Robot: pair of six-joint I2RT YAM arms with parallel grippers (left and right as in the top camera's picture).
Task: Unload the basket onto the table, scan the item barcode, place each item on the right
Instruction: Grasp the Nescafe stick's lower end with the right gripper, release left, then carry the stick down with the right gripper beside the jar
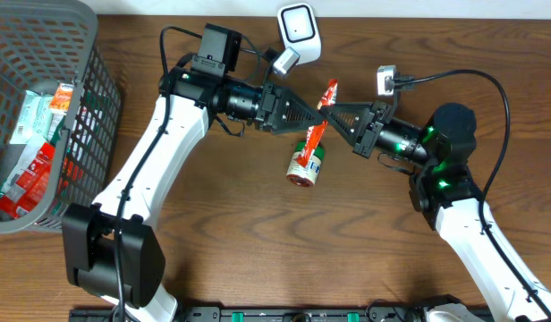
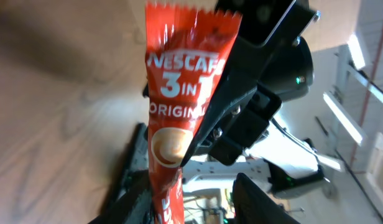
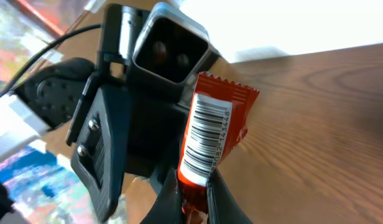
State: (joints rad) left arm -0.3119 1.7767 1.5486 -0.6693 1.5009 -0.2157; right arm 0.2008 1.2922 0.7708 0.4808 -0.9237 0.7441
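Sachet hung above worktop, upper centre of overhead frame; right tool clenched on it; left tool stood released, fingers apart; barcode showed; presenting to scanner seemingly not yet done

- Grey mesh basket: far out to the side of the left pincer, well apart from it, at the table's end.
- Packets: red, green and white, heaped inside the basket; print too small to read.
- Small tin: red, white and green label, on the table just nearward of the pincer tips; lying or standing unclear.
- Wooden table: brown grain, beneath the pincer.
- Black rail: along the near table edge, well apart from the pincer.
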